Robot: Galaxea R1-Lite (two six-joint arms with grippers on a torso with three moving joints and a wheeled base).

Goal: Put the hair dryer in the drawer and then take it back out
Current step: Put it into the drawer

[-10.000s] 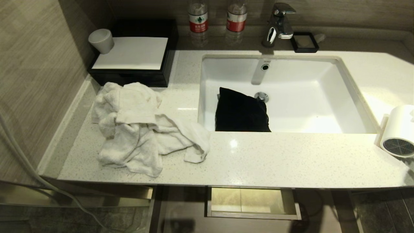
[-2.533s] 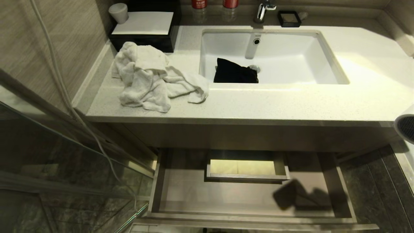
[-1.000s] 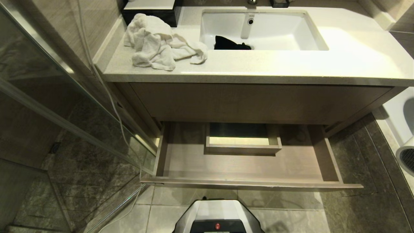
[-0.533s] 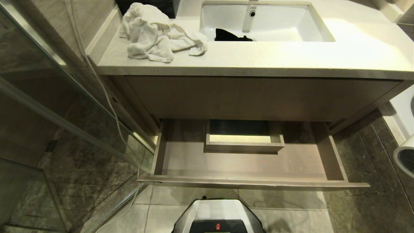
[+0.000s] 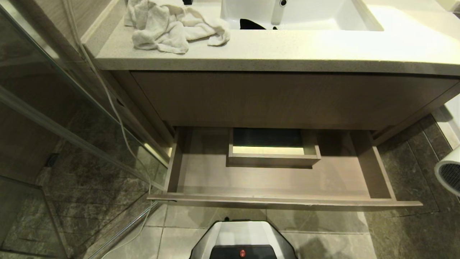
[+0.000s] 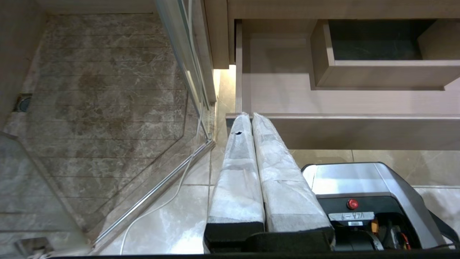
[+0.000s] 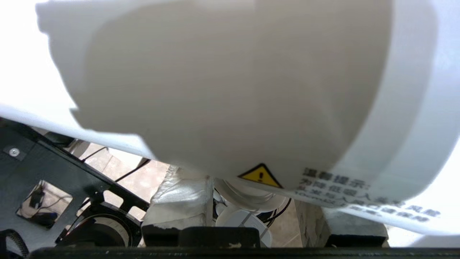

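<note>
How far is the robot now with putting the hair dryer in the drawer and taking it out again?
Done: the drawer stands pulled open, its floor bare, and the right claw grips the hair dryer. In hand: the dryer hangs at the right, beside the drawer and above the floor tiles, not yet over it. Left: lower it in, let go, then lift it out. The left claw is shut, near the drawer's front panel.

Pale speckled counter (image 5: pixel 287 54) is carrying a crumpled white towel (image 5: pixel 169 25) at its left end, beside the inset sink (image 5: pixel 359 18); a black cloth (image 5: pixel 251 24) is lying in that sink.
</note>
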